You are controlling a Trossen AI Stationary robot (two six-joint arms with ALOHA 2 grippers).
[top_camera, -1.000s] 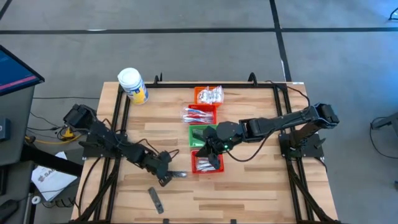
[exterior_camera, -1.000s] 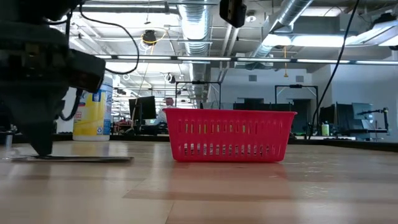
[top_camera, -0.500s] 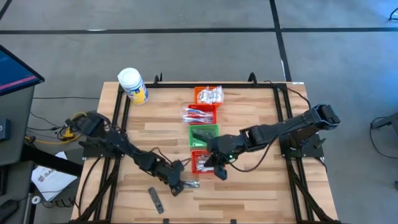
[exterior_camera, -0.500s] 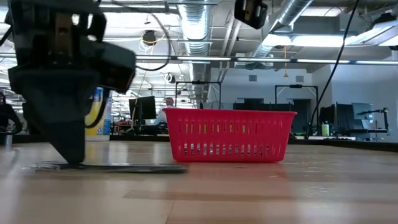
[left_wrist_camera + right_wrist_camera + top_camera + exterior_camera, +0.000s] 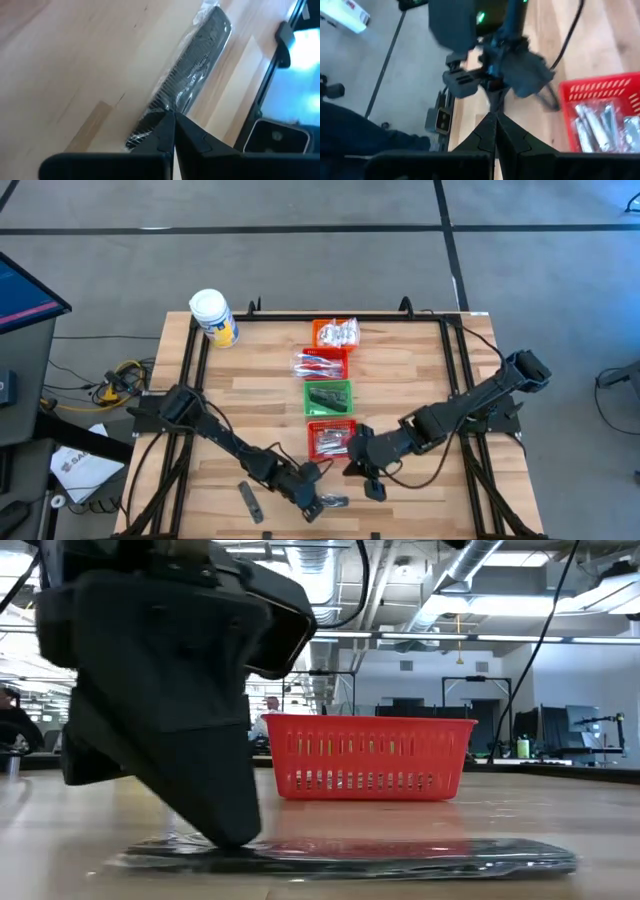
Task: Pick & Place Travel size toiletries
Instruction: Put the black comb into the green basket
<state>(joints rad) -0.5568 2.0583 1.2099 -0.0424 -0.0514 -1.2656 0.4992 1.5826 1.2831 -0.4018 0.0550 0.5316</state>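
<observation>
A black comb in a clear wrapper (image 5: 200, 60) lies flat on the wooden table near its front edge (image 5: 334, 502). My left gripper (image 5: 312, 506) is shut, with its tip on the comb's end in the low view (image 5: 232, 838). My right gripper (image 5: 375, 490) is shut and holds nothing; it hangs above the table, right of the comb and just in front of the near red basket (image 5: 330, 438). That basket holds small silvery tubes (image 5: 605, 117). A second dark strip (image 5: 249, 501) lies flat to the left. My left gripper presses its shut fingertips (image 5: 173, 116) down on the wrapped comb near one end (image 5: 159, 102). The fingers slant down from the table's left and far side and lie roughly along the comb. The comb stays flat on the table (image 5: 400, 856).
Four small baskets stand in a row down the table's middle: orange (image 5: 335, 333), red with toothbrushes (image 5: 320, 363), green (image 5: 328, 397) and the near red one. A white jar with a yellow label (image 5: 213, 317) stands at the far left corner. A black frame rims the table.
My left gripper, shut throughout, has gone toward the table's near edge and to the right, sliding the wrapped comb flat along the wood under its tip. My right gripper has moved from over the near red basket toward the near edge, turning as it went.
</observation>
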